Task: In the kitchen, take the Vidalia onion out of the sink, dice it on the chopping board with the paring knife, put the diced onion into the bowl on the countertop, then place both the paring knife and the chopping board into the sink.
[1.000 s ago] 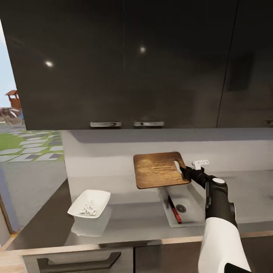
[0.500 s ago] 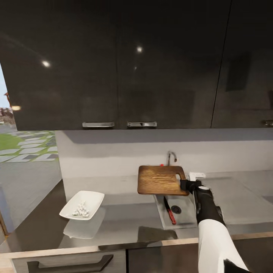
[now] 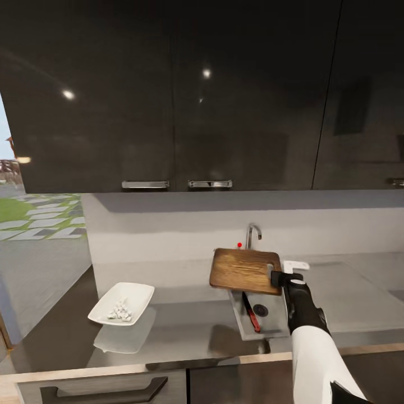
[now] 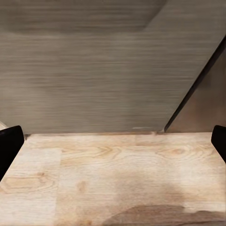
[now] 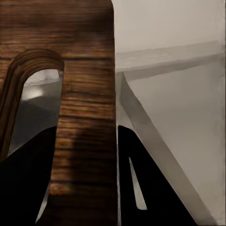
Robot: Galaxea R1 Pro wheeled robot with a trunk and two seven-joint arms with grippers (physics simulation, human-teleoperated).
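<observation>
Head view: right gripper clamped on slot end of chopping board, held above sink; paring knife (red handle) inside basin; bowl with diced onion on countertop.
Left wrist view: left gripper fingers spread, over wooden floor.
Right wrist view: board pinched between dark fingers.

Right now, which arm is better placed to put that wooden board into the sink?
The right: its fingers already grip the chopping board above the sink, where the paring knife lies.
</observation>
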